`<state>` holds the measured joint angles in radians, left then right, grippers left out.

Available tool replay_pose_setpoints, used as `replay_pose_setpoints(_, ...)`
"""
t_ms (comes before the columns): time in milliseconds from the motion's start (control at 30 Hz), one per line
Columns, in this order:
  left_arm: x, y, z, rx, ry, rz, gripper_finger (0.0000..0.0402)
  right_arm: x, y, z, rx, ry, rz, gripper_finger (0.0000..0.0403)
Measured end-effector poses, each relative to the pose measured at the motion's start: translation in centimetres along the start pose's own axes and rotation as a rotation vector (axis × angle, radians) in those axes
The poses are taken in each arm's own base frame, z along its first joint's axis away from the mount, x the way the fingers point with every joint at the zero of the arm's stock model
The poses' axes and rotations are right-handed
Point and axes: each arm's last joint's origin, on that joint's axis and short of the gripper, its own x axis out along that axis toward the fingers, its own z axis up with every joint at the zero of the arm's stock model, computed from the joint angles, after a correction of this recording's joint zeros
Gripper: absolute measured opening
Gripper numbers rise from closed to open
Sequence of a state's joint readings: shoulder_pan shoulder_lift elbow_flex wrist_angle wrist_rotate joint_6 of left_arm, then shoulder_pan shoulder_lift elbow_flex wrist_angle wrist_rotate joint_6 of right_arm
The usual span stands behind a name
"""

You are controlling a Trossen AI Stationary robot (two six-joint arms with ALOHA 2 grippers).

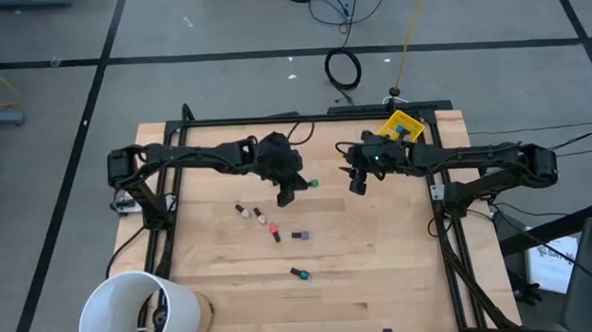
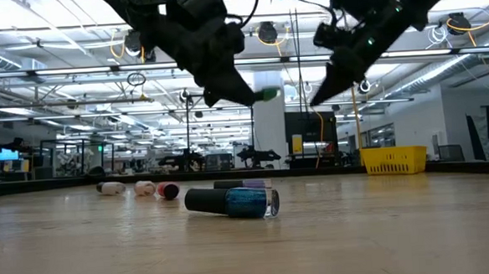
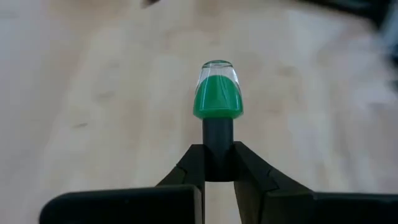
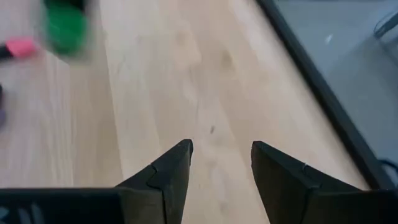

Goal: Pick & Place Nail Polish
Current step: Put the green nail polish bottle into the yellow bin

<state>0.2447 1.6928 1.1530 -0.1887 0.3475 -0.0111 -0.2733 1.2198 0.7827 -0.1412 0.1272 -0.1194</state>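
Note:
A green nail polish bottle (image 3: 217,93) with a dark cap is up in the air over the table's middle, with my left gripper (image 3: 217,155) shut on it; the low view also shows this bottle (image 2: 267,94). Several other nail polish bottles (image 1: 275,232) lie on their sides on the wooden table (image 1: 381,272), the nearest a blue-green one (image 2: 246,201). My right gripper (image 4: 221,155) hangs open above the table just right of the green bottle, with nothing between its fingers. My left gripper pinches the green bottle's dark cap (image 3: 217,134) between its two fingers, at their free ends. The fingers slant downward, and the bottle's green body sticks out beyond the fingertips in line with them. The bottle is lifted clear of the table.
A yellow bin (image 1: 402,128) stands at the table's far right corner. A large white bucket (image 1: 142,313) stands at the near left corner. A black frame (image 1: 450,249) runs round the table's edges. Bare wood lies right of the loose bottles.

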Motion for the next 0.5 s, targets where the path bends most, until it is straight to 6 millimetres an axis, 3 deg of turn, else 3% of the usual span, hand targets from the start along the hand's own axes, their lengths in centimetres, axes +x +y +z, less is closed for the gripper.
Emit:
replay_pose_setpoints(167, -0.1, -0.4, -0.5, -0.076, 0.012, -0.307, 0.0034, 0.7, 0.5, -2.6, -0.005, 0.074, 0.036, 0.0160)
replay_pose_setpoints(300, 0.0, -0.4, -1.2, -0.181, 0.048, -0.370, 0.0034, 1.2, 1.2, -4.9, -0.011, 0.085, 0.093, 0.0160)
replay_pose_setpoints(500, 0.1, -0.4, -1.6, -0.239, 0.067, -0.370, 0.0034, 1.2, 3.5, -5.7, -0.073, -0.310, 0.356, 0.0160)
